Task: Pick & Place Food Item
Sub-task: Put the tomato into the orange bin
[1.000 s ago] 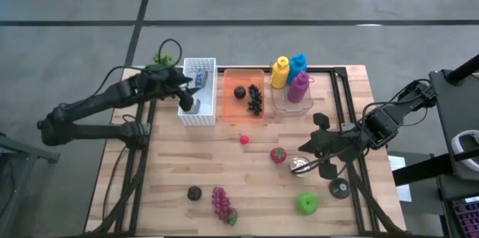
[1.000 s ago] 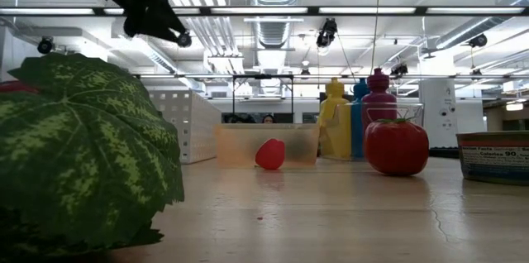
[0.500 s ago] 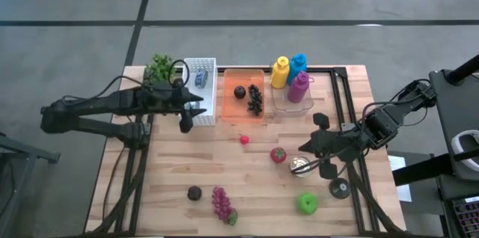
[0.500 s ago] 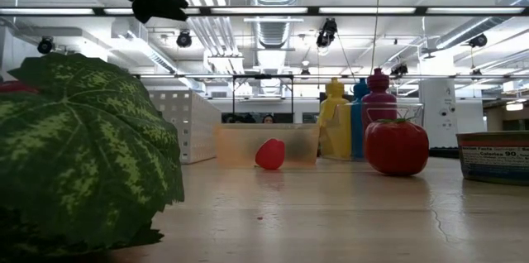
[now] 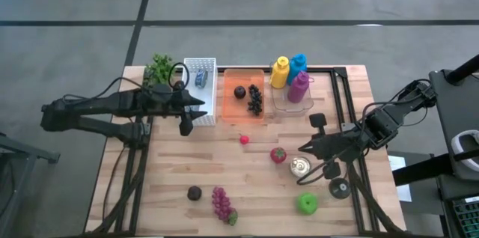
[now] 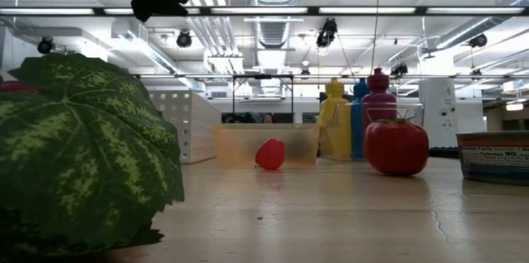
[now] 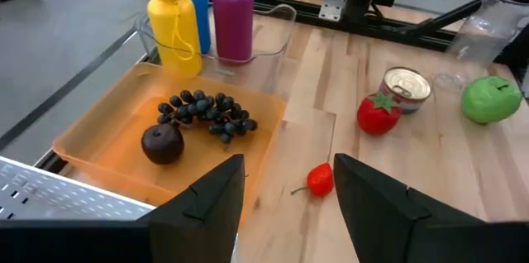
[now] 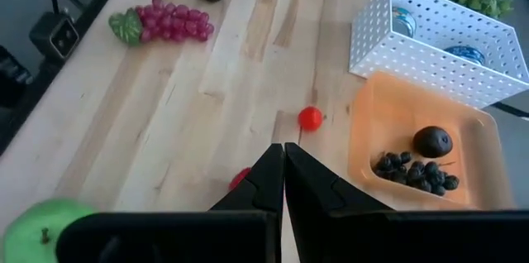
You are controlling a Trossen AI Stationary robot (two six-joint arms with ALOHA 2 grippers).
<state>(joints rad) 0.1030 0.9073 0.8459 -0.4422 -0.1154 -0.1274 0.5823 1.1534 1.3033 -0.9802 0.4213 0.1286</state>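
Left gripper (image 5: 186,123) hangs beside the white basket (image 5: 197,90), jaws wide and empty, ready for a pick. Right gripper (image 5: 308,148) waits above the can (image 5: 300,166), jaws pressed together.

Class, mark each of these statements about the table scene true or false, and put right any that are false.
1. The orange tray holds a dark plum and a bunch of dark grapes. True.
2. The green apple lies inside the white basket. False: it lies on the bare wooden table, near the right arm.
3. The left gripper is open and holds nothing. True.
4. The right gripper has its fingers wide apart. False: its fingers are shut together.
5. Three bottles, yellow, blue and purple, stand together beside the orange tray. True.
6. The purple grapes are in the orange tray. False: they lie on the table beside a dark fruit.
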